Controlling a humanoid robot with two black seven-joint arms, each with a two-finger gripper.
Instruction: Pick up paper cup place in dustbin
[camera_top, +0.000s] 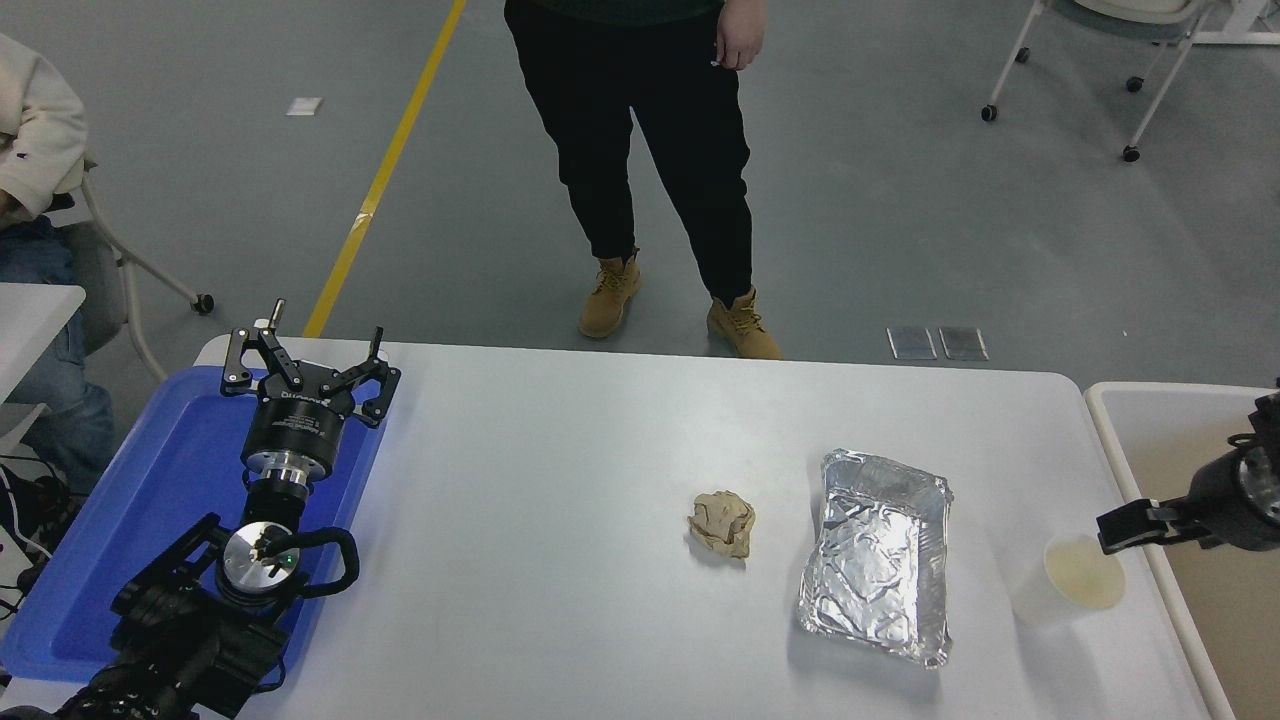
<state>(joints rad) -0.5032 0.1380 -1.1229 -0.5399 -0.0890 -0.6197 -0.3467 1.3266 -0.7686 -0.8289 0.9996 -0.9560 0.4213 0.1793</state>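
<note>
My table (560, 440) has the dustbin (1150, 420) just off its right edge; the paper cup (1075, 578) stands upright beside it. My right gripper (1125, 527) hovers just above the cup's rim; whether it is spread or closed I cannot tell. My left gripper (305, 368) rests spread over the blue tray (150, 500).

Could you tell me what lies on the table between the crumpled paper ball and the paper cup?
The foil tray lies between the paper ball and the paper cup, seen in the head view.
</note>
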